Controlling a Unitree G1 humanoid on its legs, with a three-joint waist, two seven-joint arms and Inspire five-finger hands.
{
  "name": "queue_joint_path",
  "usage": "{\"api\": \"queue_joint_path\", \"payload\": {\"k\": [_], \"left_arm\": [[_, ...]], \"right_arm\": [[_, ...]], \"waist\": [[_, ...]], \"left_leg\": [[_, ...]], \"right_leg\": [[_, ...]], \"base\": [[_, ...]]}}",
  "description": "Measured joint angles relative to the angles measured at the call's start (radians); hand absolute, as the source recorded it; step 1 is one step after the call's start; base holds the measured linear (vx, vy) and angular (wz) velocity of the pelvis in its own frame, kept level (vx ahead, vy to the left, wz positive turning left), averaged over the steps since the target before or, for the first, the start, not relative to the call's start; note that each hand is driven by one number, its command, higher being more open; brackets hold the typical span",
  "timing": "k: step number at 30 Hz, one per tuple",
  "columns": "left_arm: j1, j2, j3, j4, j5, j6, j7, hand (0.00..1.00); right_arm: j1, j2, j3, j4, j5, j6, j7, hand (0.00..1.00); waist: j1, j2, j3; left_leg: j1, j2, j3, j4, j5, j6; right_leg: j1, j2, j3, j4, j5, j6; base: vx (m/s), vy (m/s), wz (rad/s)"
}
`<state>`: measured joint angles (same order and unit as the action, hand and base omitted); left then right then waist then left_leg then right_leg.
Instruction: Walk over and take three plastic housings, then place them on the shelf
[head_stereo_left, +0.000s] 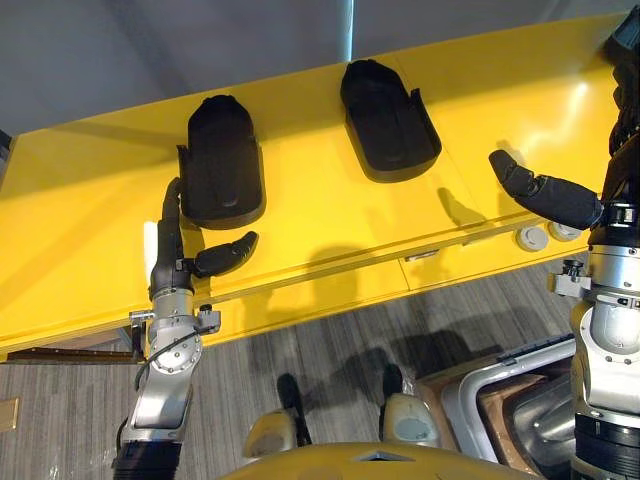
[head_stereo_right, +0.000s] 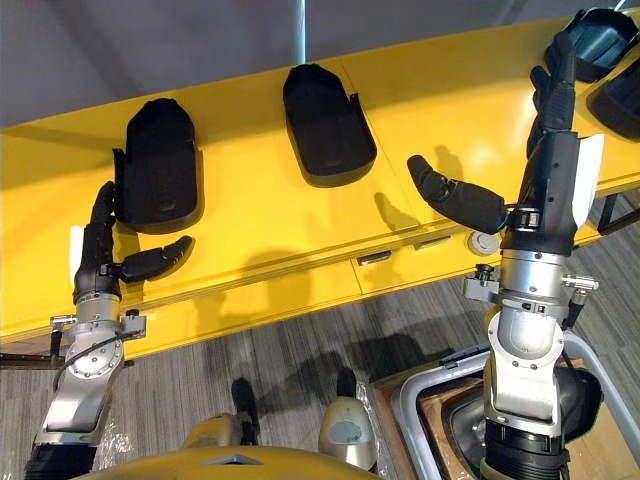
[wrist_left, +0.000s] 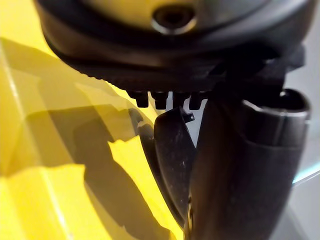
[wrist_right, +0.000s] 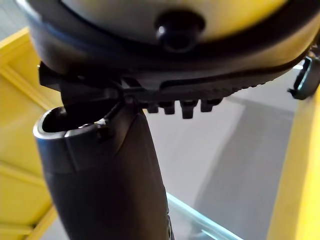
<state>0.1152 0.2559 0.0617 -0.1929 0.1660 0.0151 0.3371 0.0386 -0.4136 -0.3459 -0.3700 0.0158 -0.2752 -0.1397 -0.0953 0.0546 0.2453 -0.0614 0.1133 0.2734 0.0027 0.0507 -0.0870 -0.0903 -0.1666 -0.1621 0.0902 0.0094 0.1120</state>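
Item: two black plastic housings, laid apart on the yellow tabletop (head_stereo_left: 90, 230); left housing (head_stereo_left: 222, 160) and middle housing (head_stereo_left: 385, 120) were set side by side; further housings (head_stereo_right: 600, 35) were seen at its far right end. Left robot hand (head_stereo_left: 168, 255): held open, fingers straight beside the left housing's edge, nothing gripped. Right robot hand (head_stereo_right: 553, 185): held open above the tabletop's right part, fingers straight, thumb spread, nothing held.

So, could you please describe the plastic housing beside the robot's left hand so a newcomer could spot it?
Find the long yellow table crossing the view. Two black plastic housings lie near its middle, apart from each other. Yours is the left housing, the one with the left hand alongside its edge; the right housing lies on its own.
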Motion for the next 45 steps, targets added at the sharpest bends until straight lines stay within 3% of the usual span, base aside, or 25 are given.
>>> {"api": "queue_joint_path", "payload": {"k": [7, 21, 45], "left_arm": [[-0.036, 0.0, 0.0, 0.001, 0.003, 0.031, 0.037, 1.0], [-0.046, 0.0, 0.001, 0.001, 0.004, 0.033, 0.043, 1.0], [-0.081, 0.0, 0.046, 0.001, 0.046, 0.095, 0.091, 1.0]], "right_arm": [[0.027, 0.043, 0.0, -0.002, 0.002, 0.0, 0.0, 1.0], [0.077, 0.104, 0.003, -0.047, 0.041, 0.005, 0.004, 1.0], [0.098, 0.105, 0.024, -0.047, 0.051, 0.007, 0.009, 1.0]], "waist": [[-0.009, 0.004, 0.033], [-0.019, 0.011, 0.057], [-0.02, 0.011, 0.056]], "left_leg": [[-0.003, 0.004, 0.005, 0.021, -0.013, 0.0], [-0.02, 0.011, 0.02, 0.071, -0.04, -0.001], [-0.018, 0.014, 0.025, 0.08, -0.046, -0.001]], "right_leg": [[-0.008, 0.0, 0.009, 0.019, -0.008, -0.006], [-0.022, 0.001, 0.029, 0.033, -0.011, -0.006], [-0.021, 0.002, 0.034, 0.033, -0.011, -0.006]], "base": [[0.0, 0.003, -0.03], [0.0, 0.003, -0.03], [0.0, 0.0, 0.0]]}}
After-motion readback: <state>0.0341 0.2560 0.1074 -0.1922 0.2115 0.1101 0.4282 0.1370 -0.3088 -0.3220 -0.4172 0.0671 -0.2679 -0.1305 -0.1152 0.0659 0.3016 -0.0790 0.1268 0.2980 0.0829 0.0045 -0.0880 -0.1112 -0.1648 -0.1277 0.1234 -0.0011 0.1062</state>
